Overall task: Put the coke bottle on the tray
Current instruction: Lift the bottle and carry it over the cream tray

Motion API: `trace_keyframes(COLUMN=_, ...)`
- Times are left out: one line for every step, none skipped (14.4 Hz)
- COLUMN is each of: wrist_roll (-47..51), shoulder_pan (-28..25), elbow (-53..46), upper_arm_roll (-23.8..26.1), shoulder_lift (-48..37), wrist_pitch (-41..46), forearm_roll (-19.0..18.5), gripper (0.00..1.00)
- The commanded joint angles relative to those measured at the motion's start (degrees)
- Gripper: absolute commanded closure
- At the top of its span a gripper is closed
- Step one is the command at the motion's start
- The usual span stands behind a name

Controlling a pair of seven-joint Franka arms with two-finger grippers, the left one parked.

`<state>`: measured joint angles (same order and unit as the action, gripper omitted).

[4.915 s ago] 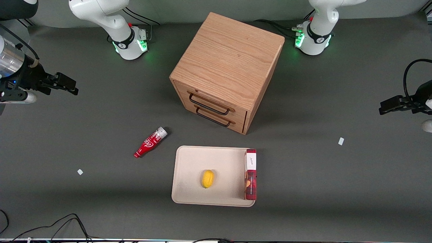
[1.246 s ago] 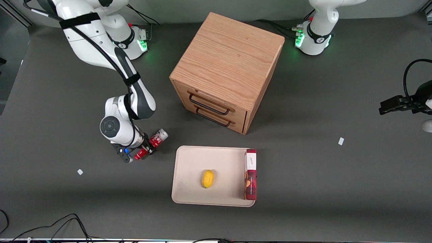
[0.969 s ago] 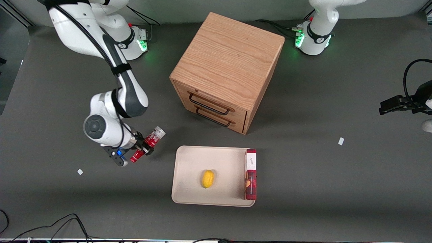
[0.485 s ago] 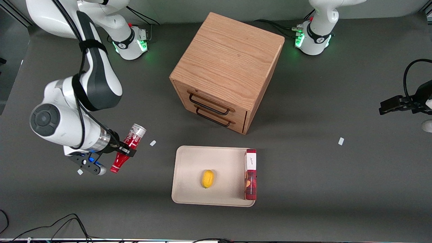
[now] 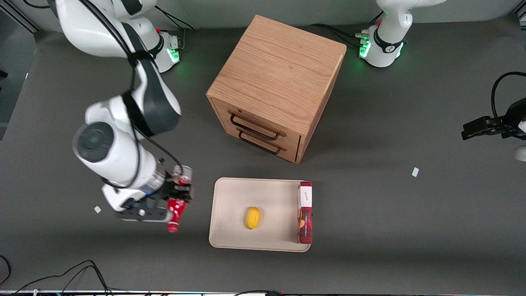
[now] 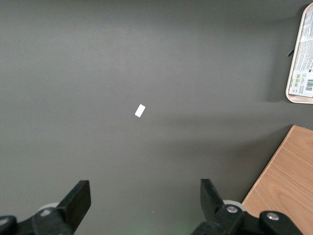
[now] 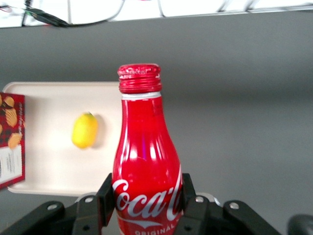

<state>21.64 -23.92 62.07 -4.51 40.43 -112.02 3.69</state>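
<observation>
The table (image 5: 370, 246) is shown with the wooden drawer cabinet (image 5: 277, 82) standing farther from the front camera than the tray (image 5: 230, 230). The tray, a shallow cream rectangle with rounded corners and a raised rim, carries a yellow lemon (image 5: 253, 217) and a red box (image 5: 305, 212) laid along the rim toward the parked arm's end. Since half a second ago the right arm has been swung toward the tray, so that the gripper (image 5: 177, 196) is now held just beside the tray's rim on the working arm's side, above the table. Transport is thereby judged well advanced; carrying over the rim and lowering remain.

The jaws are closed on the coke bottle (image 7: 145, 169) at its lower body, across the white script logo. The bottle is raised clear of the table, not yet over the tray. It is glossy red and contoured, with a ridged red cap (image 7: 139, 78) and a silver base end (image 5: 183, 170).
</observation>
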Motion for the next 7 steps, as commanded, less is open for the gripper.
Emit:
trace_keyframes(wrist_roll=-4.3, shoulder_pan=0.4, elbow=-5.2, upper_arm_roll=1.2, shoulder_lift=8.2, wrist_pitch=-7.0, forearm_roll=-1.1, gripper=0.75)
trace_keyframes(wrist_roll=-4.8, shoulder_pan=0.4, elbow=-5.1, upper_arm_roll=1.3, shoulder_lift=9.8, wrist_pitch=-8.8, forearm_roll=-1.1, gripper=0.75)
trace_keyframes(wrist_roll=-4.9, shoulder_pan=0.4, elbow=-5.0, upper_arm_roll=1.6, shoulder_lift=11.2, wrist_pitch=-10.4, forearm_roll=-1.1, gripper=0.73)
trace_keyframes(wrist_roll=-4.4, shoulder_pan=0.4, elbow=-4.9, upper_arm_roll=2.2, shoulder_lift=12.7, wrist_pitch=-11.8, forearm_roll=-1.0, gripper=0.73)
trace_keyframes(wrist_roll=-3.9, shoulder_pan=0.3, elbow=-4.8, upper_arm_roll=2.7, shoulder_lift=14.1, wrist_pitch=-13.0, forearm_roll=-1.0, gripper=0.72)
trace_keyframes(wrist_roll=-3.6, shoulder_pan=0.3, elbow=-4.6, upper_arm_roll=3.0, shoulder_lift=15.1, wrist_pitch=-14.0, forearm_roll=-0.9, gripper=0.72)
trace_keyframes(wrist_roll=-3.4, shoulder_pan=0.3, elbow=-4.6, upper_arm_roll=3.4, shoulder_lift=16.3, wrist_pitch=-14.7, forearm_roll=-0.7, gripper=0.68)
